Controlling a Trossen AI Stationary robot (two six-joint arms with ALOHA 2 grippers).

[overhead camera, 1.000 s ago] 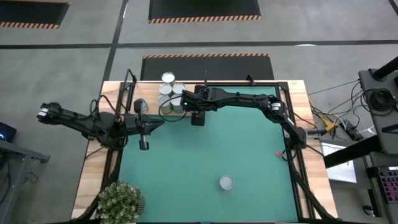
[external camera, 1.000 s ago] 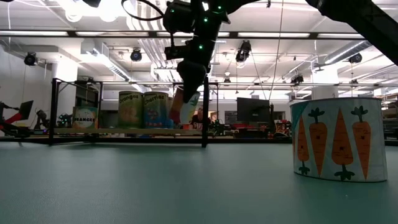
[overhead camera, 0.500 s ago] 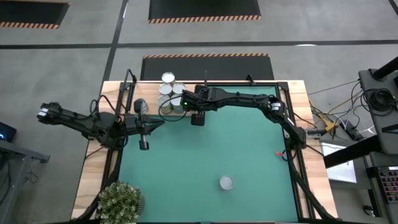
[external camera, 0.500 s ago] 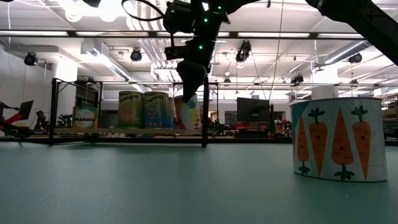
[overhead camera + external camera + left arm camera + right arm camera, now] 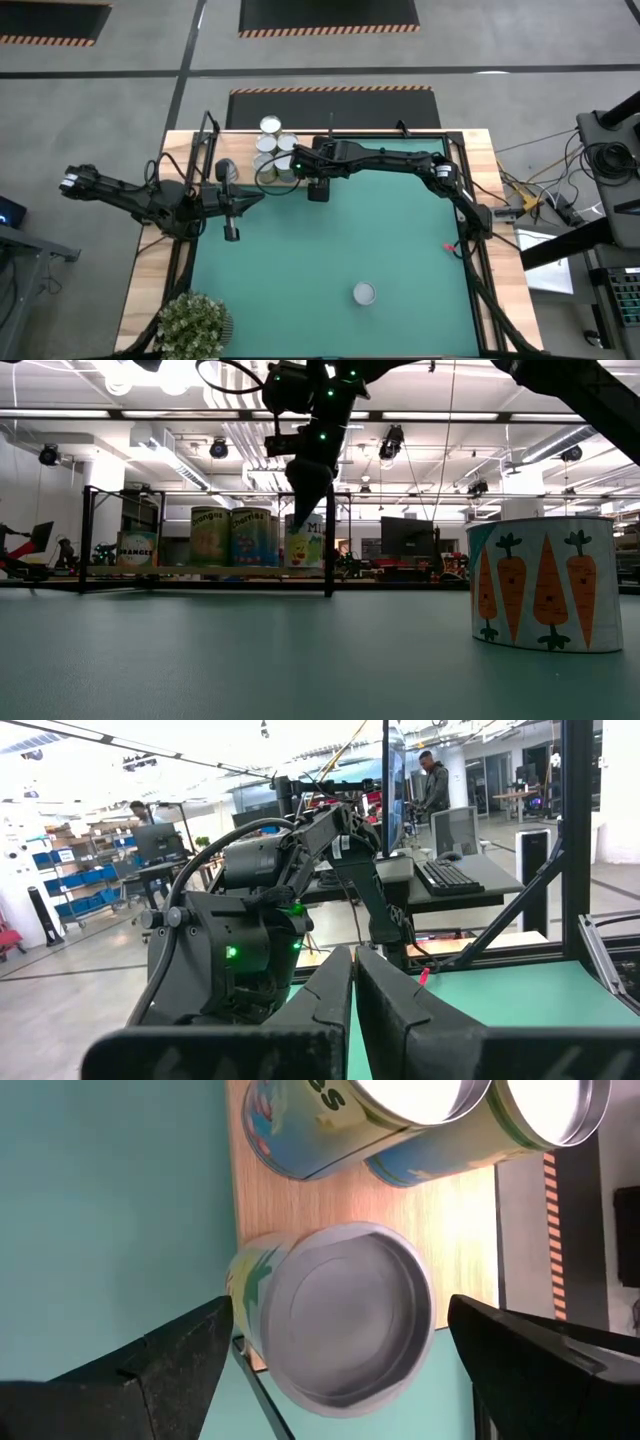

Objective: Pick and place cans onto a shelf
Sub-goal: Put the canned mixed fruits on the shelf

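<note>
My right tool [image 5: 340, 1370] hangs spread wide around a rigid, smooth yellow-sided metal can [image 5: 335, 1325] standing on the pale wooden shelf [image 5: 450, 1230], frame centre. Best held mid-wall. Left tool [image 5: 232, 233] is closed.

One shelf can [image 5: 136, 548] reads "ORANGES"; another [image 5: 208, 537] "oranges".

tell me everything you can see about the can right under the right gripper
The can is a short metal cylinder with a dull silvery recessed top and a pale yellow label with green print. It stands upright at the edge of the light-wood shelf, close to two other cans. The right gripper is open, its fingers on either side of the can and clear of it.
</note>
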